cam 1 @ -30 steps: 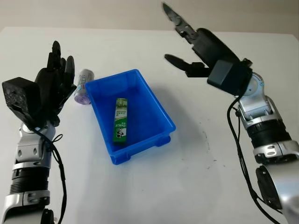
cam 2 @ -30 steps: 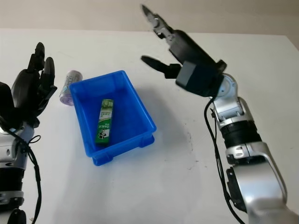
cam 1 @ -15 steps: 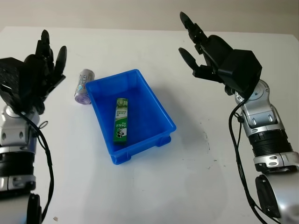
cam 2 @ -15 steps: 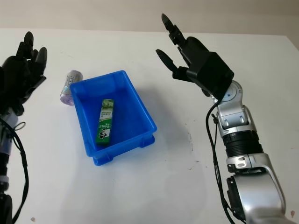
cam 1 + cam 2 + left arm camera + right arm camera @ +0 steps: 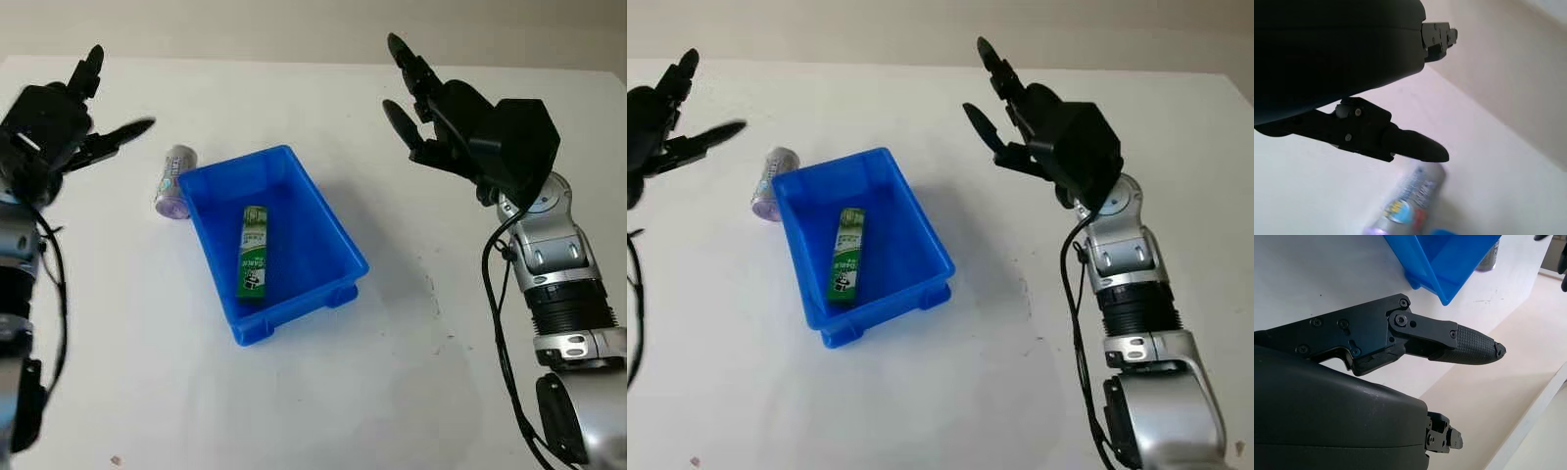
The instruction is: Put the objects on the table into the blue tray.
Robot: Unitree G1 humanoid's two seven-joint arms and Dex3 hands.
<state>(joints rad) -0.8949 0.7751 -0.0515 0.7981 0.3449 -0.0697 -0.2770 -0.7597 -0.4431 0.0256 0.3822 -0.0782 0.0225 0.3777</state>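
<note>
The blue tray [image 5: 333,257] stands at the middle of the white table, and a green box [image 5: 254,252] lies flat inside it. A silver-purple can [image 5: 173,182] lies on its side on the table, just beyond the tray's far left corner; the can [image 5: 1409,201] also shows in the left wrist view. My left hand [image 5: 54,122] is open and raised at the far left, a short way left of the can. My right hand [image 5: 446,113] is open in the air to the right of the tray, holding nothing.
Bare white table [image 5: 392,392] stretches in front of the tray and to its right. A beige wall [image 5: 245,24] runs behind the table's far edge.
My left hand has turned and shifted a little to the left. My right hand has swung back and lowered, its fingers now about level. Can, tray and box have not moved.
</note>
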